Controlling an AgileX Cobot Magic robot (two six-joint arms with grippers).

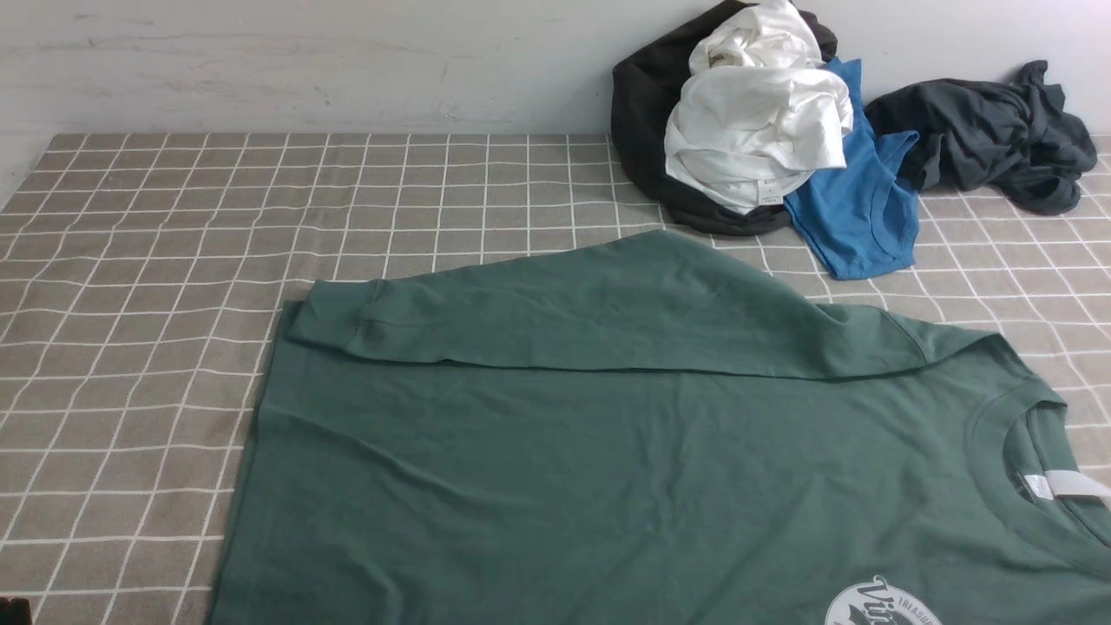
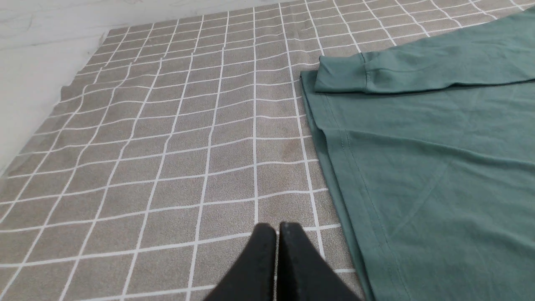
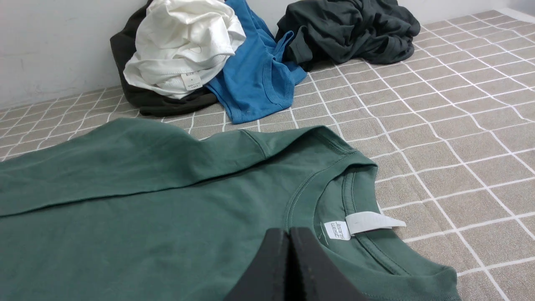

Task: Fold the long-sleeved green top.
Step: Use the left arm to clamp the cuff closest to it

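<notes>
The green long-sleeved top (image 1: 625, 469) lies flat on the checked cloth, collar (image 1: 1033, 451) to the right, hem to the left. Its far sleeve (image 1: 608, 321) is folded across the body, cuff (image 1: 334, 317) near the hem. In the left wrist view my left gripper (image 2: 277, 228) is shut and empty over bare cloth, just left of the top's hem edge (image 2: 334, 175); the cuff (image 2: 340, 75) lies beyond. In the right wrist view my right gripper (image 3: 289, 232) is shut and empty above the top (image 3: 146, 209), beside the collar with its white label (image 3: 359, 223). Neither gripper shows in the front view.
A pile of other clothes sits at the back right against the wall: a white garment (image 1: 755, 121) on a black one (image 1: 642, 113), a blue top (image 1: 855, 208), and a dark grey garment (image 1: 989, 134). The checked cloth (image 1: 156, 286) is bare on the left.
</notes>
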